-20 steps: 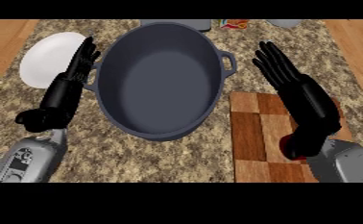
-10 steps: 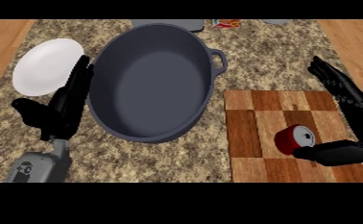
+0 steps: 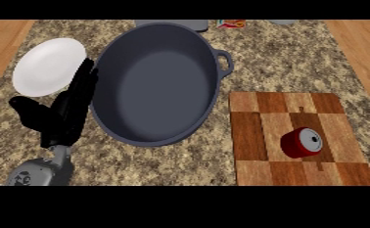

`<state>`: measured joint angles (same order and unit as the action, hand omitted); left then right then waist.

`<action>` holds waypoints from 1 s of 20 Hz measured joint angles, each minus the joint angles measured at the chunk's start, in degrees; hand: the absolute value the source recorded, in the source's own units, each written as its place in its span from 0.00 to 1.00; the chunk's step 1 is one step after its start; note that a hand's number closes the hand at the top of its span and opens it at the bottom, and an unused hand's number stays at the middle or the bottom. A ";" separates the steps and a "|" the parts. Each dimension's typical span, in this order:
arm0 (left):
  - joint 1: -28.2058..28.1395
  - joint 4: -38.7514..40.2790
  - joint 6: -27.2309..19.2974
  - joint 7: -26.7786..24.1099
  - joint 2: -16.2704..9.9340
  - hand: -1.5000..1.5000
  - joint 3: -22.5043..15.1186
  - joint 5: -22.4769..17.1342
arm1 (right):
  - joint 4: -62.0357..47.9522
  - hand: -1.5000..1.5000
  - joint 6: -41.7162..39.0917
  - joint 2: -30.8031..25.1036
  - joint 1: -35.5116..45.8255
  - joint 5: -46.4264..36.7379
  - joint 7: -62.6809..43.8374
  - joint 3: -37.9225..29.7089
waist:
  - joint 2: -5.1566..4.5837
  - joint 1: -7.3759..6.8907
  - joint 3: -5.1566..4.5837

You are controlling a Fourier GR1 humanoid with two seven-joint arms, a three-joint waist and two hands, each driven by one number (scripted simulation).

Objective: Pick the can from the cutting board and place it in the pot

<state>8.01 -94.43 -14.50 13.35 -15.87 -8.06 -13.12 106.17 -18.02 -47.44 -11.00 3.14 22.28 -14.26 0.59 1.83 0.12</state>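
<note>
Red can [image 3: 302,143] stands upright on cutting board [image 3: 289,139], lower right; probably light, rigid, slick: grasp around sides. Left hand [image 3: 69,109] fingers straight, empty; right hand unseen.

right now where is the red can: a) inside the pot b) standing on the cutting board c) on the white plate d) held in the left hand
b: the red can stands upright on the cutting board, right of the empty pot; the left hand rests open between pot and plate, holding nothing.
</note>
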 measured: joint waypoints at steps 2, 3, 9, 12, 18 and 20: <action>-0.15 -0.68 -0.13 0.88 0.18 0.50 -0.31 0.20 | 2.15 0.00 -2.05 -3.02 -1.45 -0.65 -2.10 -2.01 | -0.07 -0.21 -0.04; -0.53 -0.93 0.09 0.93 0.03 0.50 -0.25 0.18 | 3.72 0.00 -3.06 -4.54 -1.81 -0.81 -4.16 -2.57 | -0.08 -0.36 -0.08; -0.12 -1.43 0.43 2.02 0.70 0.50 -0.45 0.57 | 10.06 0.00 -9.94 -9.91 -4.01 0.50 -15.89 -5.41 | -0.30 -0.91 -0.14; 0.51 -1.40 0.87 3.02 0.73 0.50 -0.06 0.65 | 13.23 0.00 -11.80 -10.21 -3.56 1.28 -23.45 -4.61 | -0.41 -1.27 -0.15; -0.53 -3.32 1.56 4.44 1.74 0.50 -0.23 1.45 | 11.18 0.00 -14.83 -8.10 1.11 -1.45 -30.73 -0.42 | -0.56 -1.99 -0.13; 0.14 -2.12 2.55 4.13 1.73 0.50 0.77 1.11 | 11.26 0.00 -15.77 -6.64 1.17 -3.23 -31.94 0.94 | -0.55 -1.89 -0.11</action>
<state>8.15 -96.56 -11.95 17.48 -14.14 -7.29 -12.02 117.43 -33.79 -54.08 -9.83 -0.09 -9.66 -13.32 0.04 -0.06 0.01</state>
